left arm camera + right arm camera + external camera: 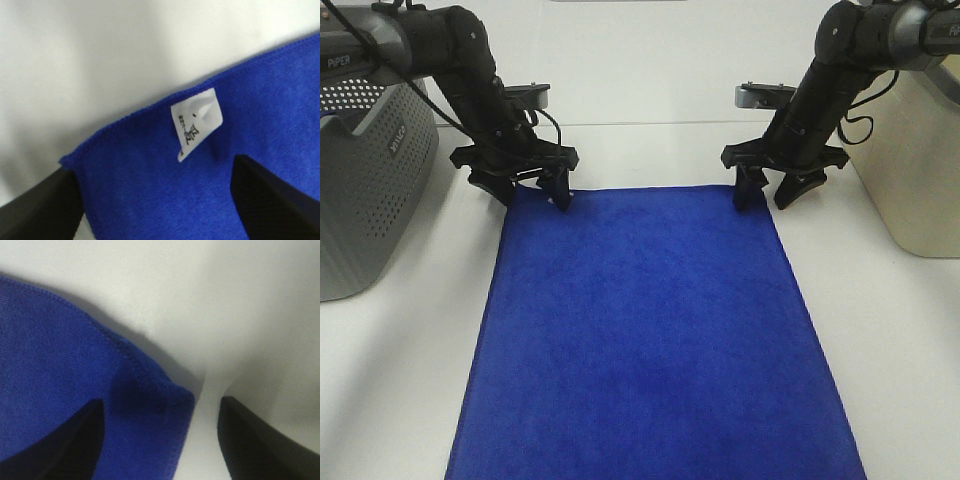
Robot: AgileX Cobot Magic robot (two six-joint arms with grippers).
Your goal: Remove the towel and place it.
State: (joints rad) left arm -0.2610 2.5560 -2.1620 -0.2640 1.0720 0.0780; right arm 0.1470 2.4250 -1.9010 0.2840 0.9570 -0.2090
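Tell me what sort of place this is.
Probably a robot test bench staged for laundry handling rather than a home: a plain white tabletop, a grey perforated plastic basket at its side, and a royal-blue plush towel spread flat on it.

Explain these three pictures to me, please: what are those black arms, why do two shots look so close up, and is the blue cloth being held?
These are two robot arms, each ending in a two-fingered hand. The wide picture comes from a camera mounted high above the white table. The two close-ups come from small cameras on the arms' wrists, looking past the dark fingers. A royal-blue towel lies spread flat on the table. The left hand stands over the far corner that bears a small white tag; the right hand stands over the other far corner. Both hands are open, so nothing is gripped. A grey perforated basket sits at the left edge, a beige bin at the right.
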